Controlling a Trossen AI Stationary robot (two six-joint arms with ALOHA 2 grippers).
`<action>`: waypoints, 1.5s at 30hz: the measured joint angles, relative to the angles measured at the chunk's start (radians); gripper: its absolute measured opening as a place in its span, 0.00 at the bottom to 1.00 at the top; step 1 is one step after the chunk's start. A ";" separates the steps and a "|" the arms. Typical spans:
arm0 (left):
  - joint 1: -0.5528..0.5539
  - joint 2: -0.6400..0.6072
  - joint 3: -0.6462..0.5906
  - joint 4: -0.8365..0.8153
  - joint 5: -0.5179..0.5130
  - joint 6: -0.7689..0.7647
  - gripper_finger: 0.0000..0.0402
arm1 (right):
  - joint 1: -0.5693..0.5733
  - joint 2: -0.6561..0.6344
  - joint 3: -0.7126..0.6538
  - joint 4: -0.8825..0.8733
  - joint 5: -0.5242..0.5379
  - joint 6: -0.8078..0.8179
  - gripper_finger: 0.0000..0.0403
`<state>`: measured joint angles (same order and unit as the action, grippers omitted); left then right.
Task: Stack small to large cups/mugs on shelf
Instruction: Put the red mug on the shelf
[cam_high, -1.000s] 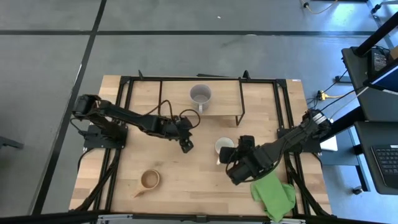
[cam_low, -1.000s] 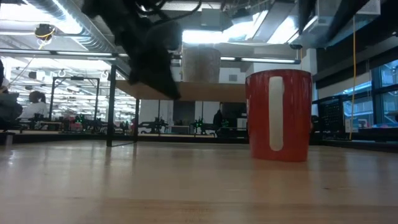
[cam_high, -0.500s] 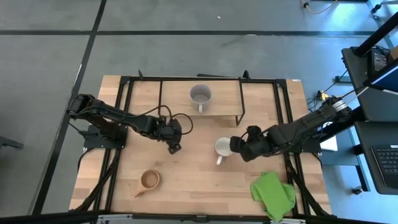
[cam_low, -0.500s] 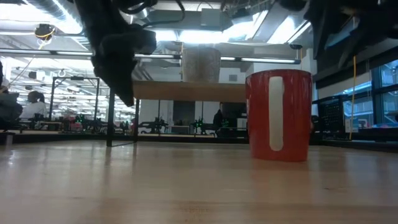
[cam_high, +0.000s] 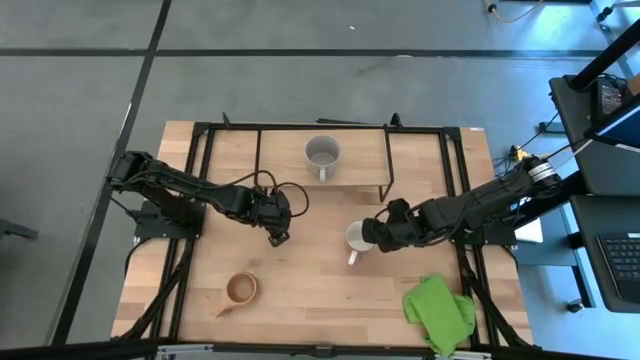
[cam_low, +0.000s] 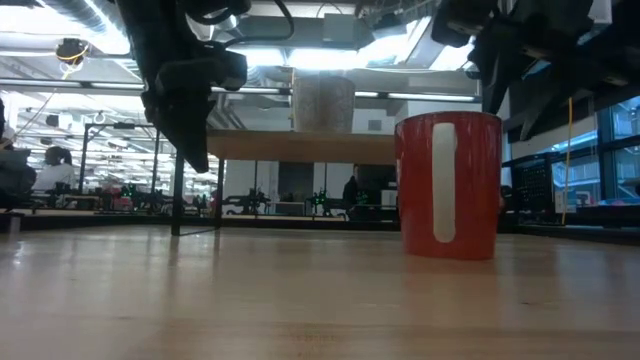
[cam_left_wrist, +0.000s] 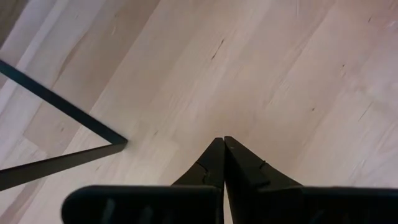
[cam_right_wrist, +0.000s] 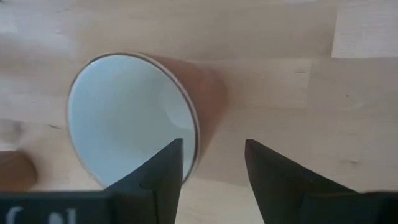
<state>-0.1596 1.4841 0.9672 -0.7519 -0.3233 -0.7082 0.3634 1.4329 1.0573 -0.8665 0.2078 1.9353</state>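
The red mug (cam_high: 358, 237) with its cream inside stands upright on the tabletop; the low view shows the red mug (cam_low: 447, 185) with its handle facing the camera. My right gripper (cam_high: 376, 232) hovers open over its right rim. In the right wrist view my right gripper (cam_right_wrist: 211, 152) has one finger over the mug's (cam_right_wrist: 130, 118) hollow and one outside the wall, touching nothing. The grey mug (cam_high: 322, 152) stands on the shelf (cam_high: 362, 172). The tan wooden cup (cam_high: 240, 290) sits near the table's near-left. My left gripper (cam_high: 277, 238) is shut above bare table (cam_left_wrist: 261, 74).
A green cloth (cam_high: 438, 310) lies at the table's near-right corner. The shelf's black legs (cam_low: 178, 180) stand behind and to the left of the red mug. Bare wood lies between the wooden cup and the red mug.
My right gripper has swung from beside the green cloth toward the far edge and now hangs over the red mug's right rim. My left gripper has moved toward the table's left, away from the red mug. The mugs have stayed in place.
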 joint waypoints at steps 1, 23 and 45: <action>0.000 0.000 0.000 0.001 0.000 0.000 0.00 | 0.000 0.007 0.000 0.000 0.000 -0.002 0.43; 0.000 0.001 0.000 0.014 -0.006 0.000 0.00 | -0.043 0.071 0.000 0.003 0.005 -0.085 0.23; 0.000 0.001 0.000 0.014 -0.008 0.000 0.00 | -0.043 0.074 0.030 -0.037 -0.001 -0.177 0.08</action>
<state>-0.1596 1.4849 0.9672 -0.7376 -0.3309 -0.7078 0.3206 1.5066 1.0877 -0.9039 0.2070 1.7580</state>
